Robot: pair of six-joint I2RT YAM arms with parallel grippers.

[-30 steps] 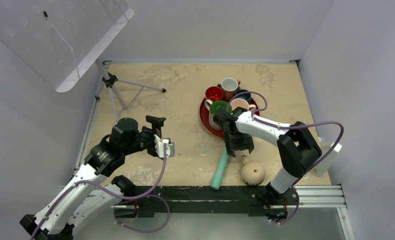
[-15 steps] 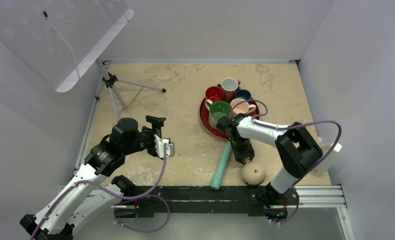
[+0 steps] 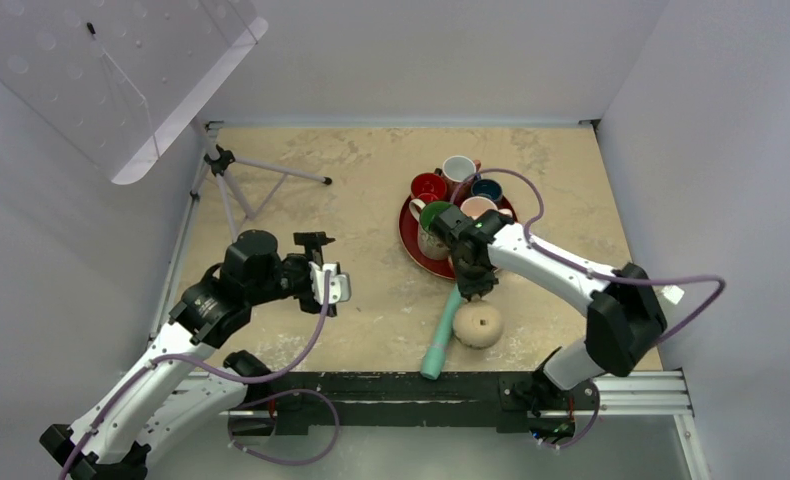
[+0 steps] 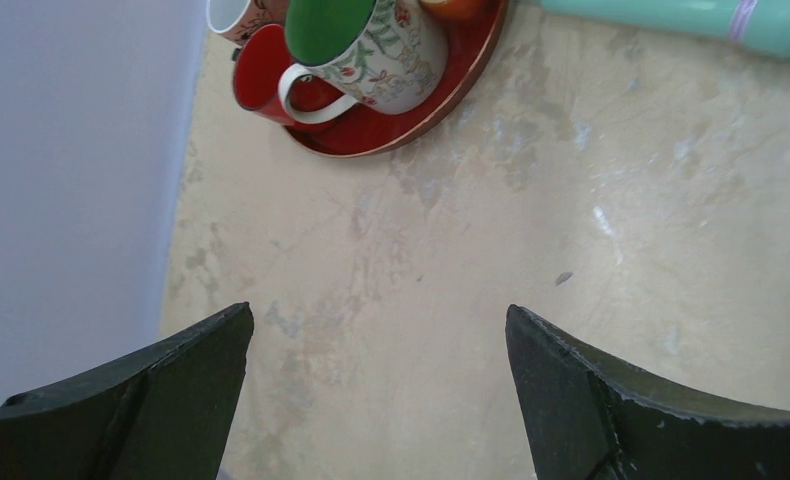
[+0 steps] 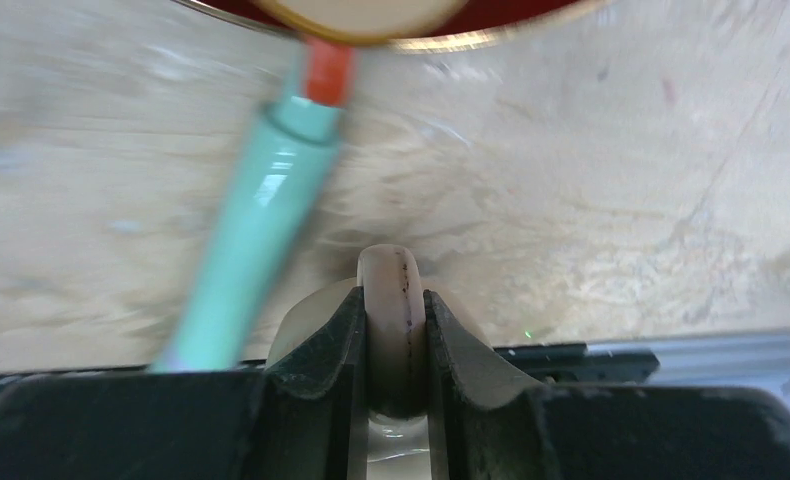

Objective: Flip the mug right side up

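The beige mug (image 3: 478, 325) is near the table's front, right of a teal bottle (image 3: 441, 335), with its base facing up toward the top camera. My right gripper (image 3: 468, 287) is shut on the mug's small loop handle. In the right wrist view the handle (image 5: 390, 272) stands pinched between both fingers, and the mug's rounded body (image 5: 306, 318) shows behind the right gripper (image 5: 391, 298). I cannot tell whether the mug rests on the table or hangs just above it. My left gripper (image 3: 333, 285) is open and empty over bare table at the left, its jaws wide apart in the left wrist view (image 4: 379, 318).
A red tray (image 3: 409, 240) with several cups, including a white mug with a green inside (image 4: 371, 40), stands behind the right gripper. A small tripod (image 3: 241, 175) lies at the back left under a clear panel (image 3: 121, 70). A black rail (image 3: 391, 385) runs along the front edge.
My right gripper came down to the mug's handle, shut on it and carried the mug left and away from the front rail. The left arm shifted only slightly.
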